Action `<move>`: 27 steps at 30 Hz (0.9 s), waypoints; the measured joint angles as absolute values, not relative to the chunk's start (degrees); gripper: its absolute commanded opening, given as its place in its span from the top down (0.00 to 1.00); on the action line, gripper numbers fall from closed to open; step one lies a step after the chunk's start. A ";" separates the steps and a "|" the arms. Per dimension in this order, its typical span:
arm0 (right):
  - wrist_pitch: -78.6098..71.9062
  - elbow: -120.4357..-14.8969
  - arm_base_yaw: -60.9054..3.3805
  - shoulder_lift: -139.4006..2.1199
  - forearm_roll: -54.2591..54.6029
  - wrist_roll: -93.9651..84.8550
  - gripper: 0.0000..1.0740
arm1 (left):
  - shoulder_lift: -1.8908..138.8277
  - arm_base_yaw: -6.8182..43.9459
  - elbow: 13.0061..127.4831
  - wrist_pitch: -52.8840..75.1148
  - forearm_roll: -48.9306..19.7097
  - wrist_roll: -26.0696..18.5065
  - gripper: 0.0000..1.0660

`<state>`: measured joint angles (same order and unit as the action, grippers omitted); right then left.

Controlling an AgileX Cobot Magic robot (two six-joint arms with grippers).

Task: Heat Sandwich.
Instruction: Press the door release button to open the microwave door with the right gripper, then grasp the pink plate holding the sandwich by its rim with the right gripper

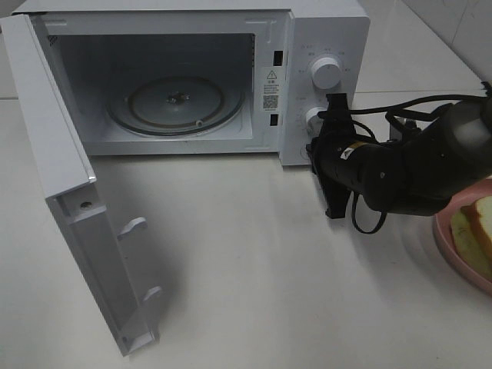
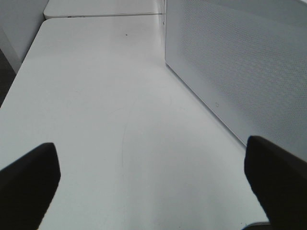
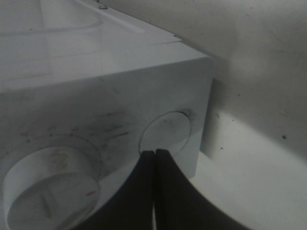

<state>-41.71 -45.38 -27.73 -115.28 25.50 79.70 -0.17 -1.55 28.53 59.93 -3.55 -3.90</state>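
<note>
Sandwich (image 1: 475, 231) lies on a round pink plate (image 1: 442, 234) at the far right edge of the exterior view, well apart from the microwave (image 1: 338, 31) and partly cut off by the frame. Neither gripper touches it. Pale bread slices, orange-brown crust, matte and soft-looking; filling hard to make out here. Progress, as judged: early. Door (image 1: 69, 200) hangs wide open on the left, and the glass turntable (image 1: 177, 104) has nothing on it. Left to do, by the look of it: carry the sandwich in, set it on the turntable, shut the door, turn a knob. Right gripper (image 1: 317, 150) sits at the control panel below the upper knob (image 1: 326, 71), just beside the lower knob (image 1: 314, 117). In its wrist view the black fingers (image 3: 139, 191) are pressed together with nothing between them, tips just beside a round flush button (image 3: 168, 132) near the panel's corner; contact cannot be told. Left gripper (image 2: 153, 177) is not seen in the exterior view. Its wrist view shows fingers (image 2: 29, 182) spread wide, grasping nothing, over the white table (image 2: 96, 96) beside a white mesh panel (image 2: 230, 62) with fine dots, probably the door's outer face. Materials: microwave shell smooth white, boxy, rounded corners; knobs round white plastic; turntable clear, circular, concentric rings; tabletop matte white, faintly scuffed.
</note>
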 measured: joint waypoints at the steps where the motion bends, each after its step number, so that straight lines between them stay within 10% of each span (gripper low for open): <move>1: -41.14 -44.75 -27.73 -114.76 25.44 79.70 1.00 | -0.17 -1.55 28.53 59.93 -3.55 -3.90 0.06; 27: -8.19 -41.31 -27.73 -96.60 8.42 56.61 0.97 | -0.17 -1.55 28.53 59.93 -3.55 -3.90 0.06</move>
